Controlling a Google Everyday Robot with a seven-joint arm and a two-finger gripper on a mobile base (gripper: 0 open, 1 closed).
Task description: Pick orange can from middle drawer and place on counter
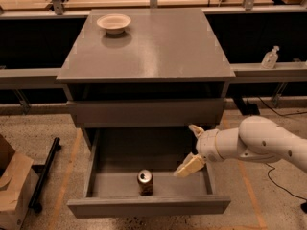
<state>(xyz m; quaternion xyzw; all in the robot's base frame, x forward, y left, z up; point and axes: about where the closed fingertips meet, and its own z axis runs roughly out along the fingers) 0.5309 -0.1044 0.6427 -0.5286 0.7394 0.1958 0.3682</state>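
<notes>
My arm is smooth white rounded shells with small dark dots; my pincer, low right in view, has two blunt cream fingers spread apart.

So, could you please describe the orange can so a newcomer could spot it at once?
Below the grey counter, the middle drawer is pulled open. The orange can stands upright near its front panel, the only item in it; the open gripper hovers to its right.
</notes>
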